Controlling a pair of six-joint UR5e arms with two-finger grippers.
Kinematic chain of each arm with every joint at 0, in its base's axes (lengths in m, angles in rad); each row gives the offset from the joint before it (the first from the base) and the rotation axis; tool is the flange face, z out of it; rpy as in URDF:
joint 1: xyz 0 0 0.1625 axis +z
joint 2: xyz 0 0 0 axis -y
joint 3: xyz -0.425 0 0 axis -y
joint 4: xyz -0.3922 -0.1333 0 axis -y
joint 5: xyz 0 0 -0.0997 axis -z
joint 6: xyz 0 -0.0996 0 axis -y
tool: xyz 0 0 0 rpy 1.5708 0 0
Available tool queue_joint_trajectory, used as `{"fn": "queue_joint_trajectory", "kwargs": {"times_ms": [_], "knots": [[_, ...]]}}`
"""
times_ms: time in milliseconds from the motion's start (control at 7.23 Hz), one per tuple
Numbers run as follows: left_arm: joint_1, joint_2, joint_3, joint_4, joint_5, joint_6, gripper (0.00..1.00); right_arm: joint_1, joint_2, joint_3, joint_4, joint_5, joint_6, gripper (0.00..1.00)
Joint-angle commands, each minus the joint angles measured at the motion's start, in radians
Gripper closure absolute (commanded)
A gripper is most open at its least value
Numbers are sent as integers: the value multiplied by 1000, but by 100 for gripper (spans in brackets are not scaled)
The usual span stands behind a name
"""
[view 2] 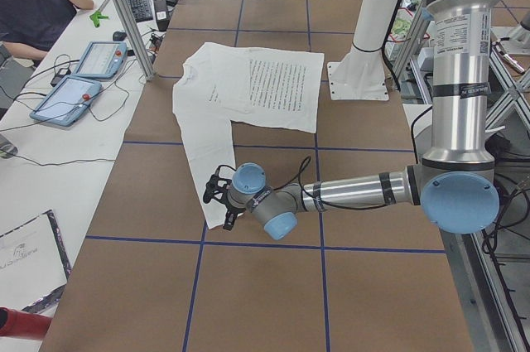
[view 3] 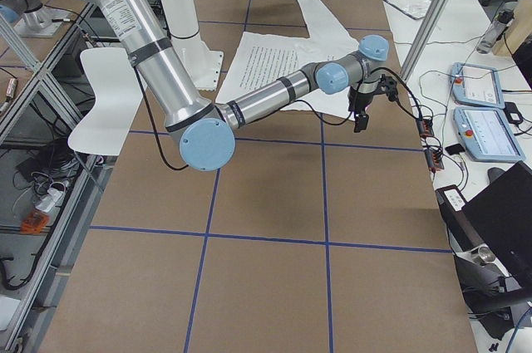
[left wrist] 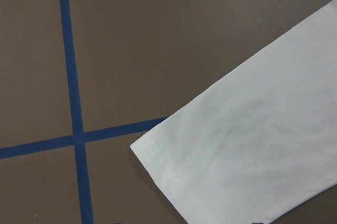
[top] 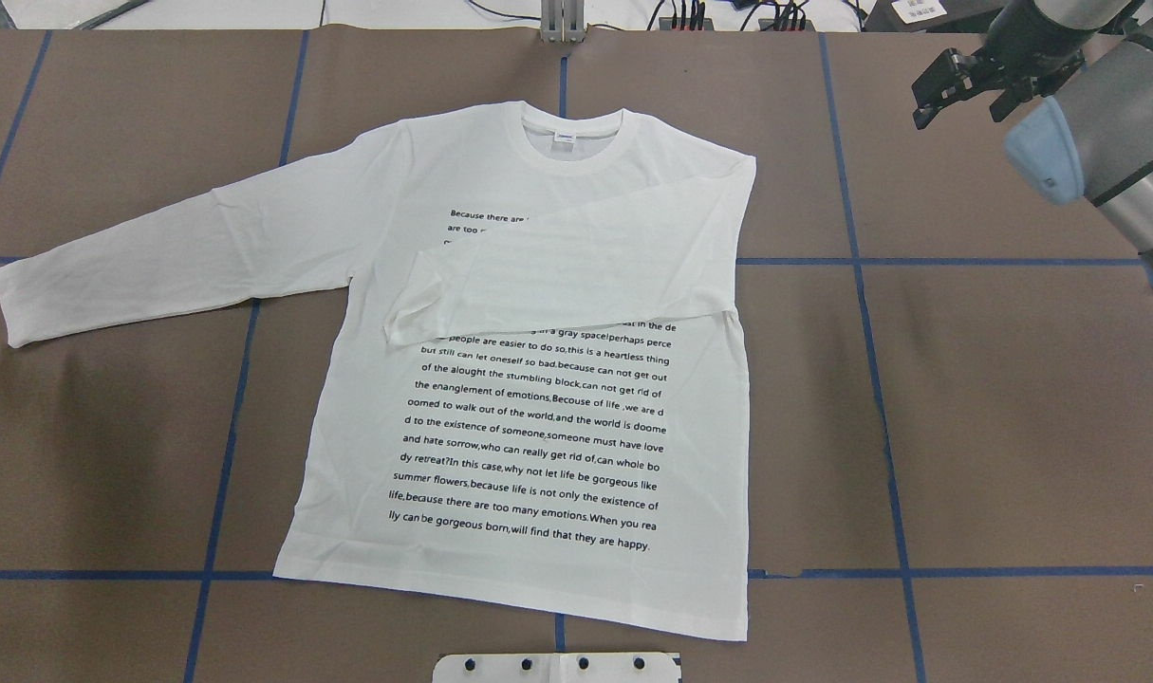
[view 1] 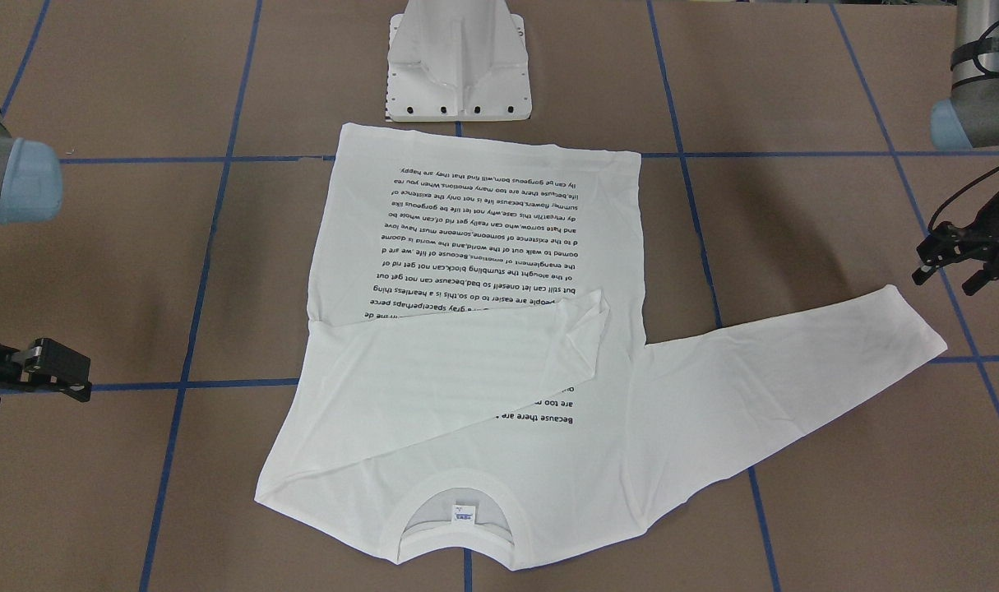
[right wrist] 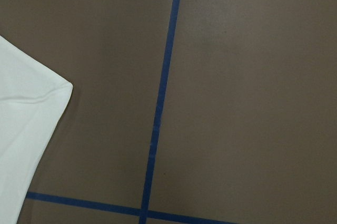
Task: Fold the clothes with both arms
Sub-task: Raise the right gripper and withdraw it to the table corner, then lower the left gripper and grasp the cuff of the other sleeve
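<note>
The white long-sleeved T-shirt (top: 538, 427) is spread flat, print side up, in the middle of the brown table (top: 1013, 379). Its ribbed collar (top: 571, 142) is turned away from the robot and its hem lies just short of the white pedestal base (view 1: 458, 74). The sleeve on the robot's right (top: 585, 275) is already laid across the chest, where it covers part of the upper lines of text. The sleeve on the robot's left (top: 177, 256) is stretched out over the table and is not yet folded.

The left gripper (view 1: 949, 282) is held just beyond the cuff (left wrist: 174, 155) with its jaws spread wide and nothing between them; the cloth is not touched. The right gripper (top: 960, 100) is held well apart from the shirt, off its far right shoulder, also wide open and empty. Only a corner of white cloth is caught at the edge of the right wrist view.

The step in hand is judged to be the second sleeve fold. For the next move, the left gripper would need to be lowered onto the cuff and closed on it, and the sleeve carried inward across the chest. The body of the shirt should not be dragged out of place.
</note>
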Motion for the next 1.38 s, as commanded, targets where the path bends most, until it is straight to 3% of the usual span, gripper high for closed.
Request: {"fn": "queue_joint_trajectory", "kwargs": {"times_ms": [0, 276, 1244], "knots": [[42, 3, 2, -3, 23, -3, 15, 4, -19, 13, 0, -2, -7, 1], [78, 3, 2, -3, 34, -4, 21, 4, -24, 15, 2, -2, -7, 1], [118, -8, 12, -5, 72, -4, 28, 4, -35, 15, 2, -1, -7, 1]]}}
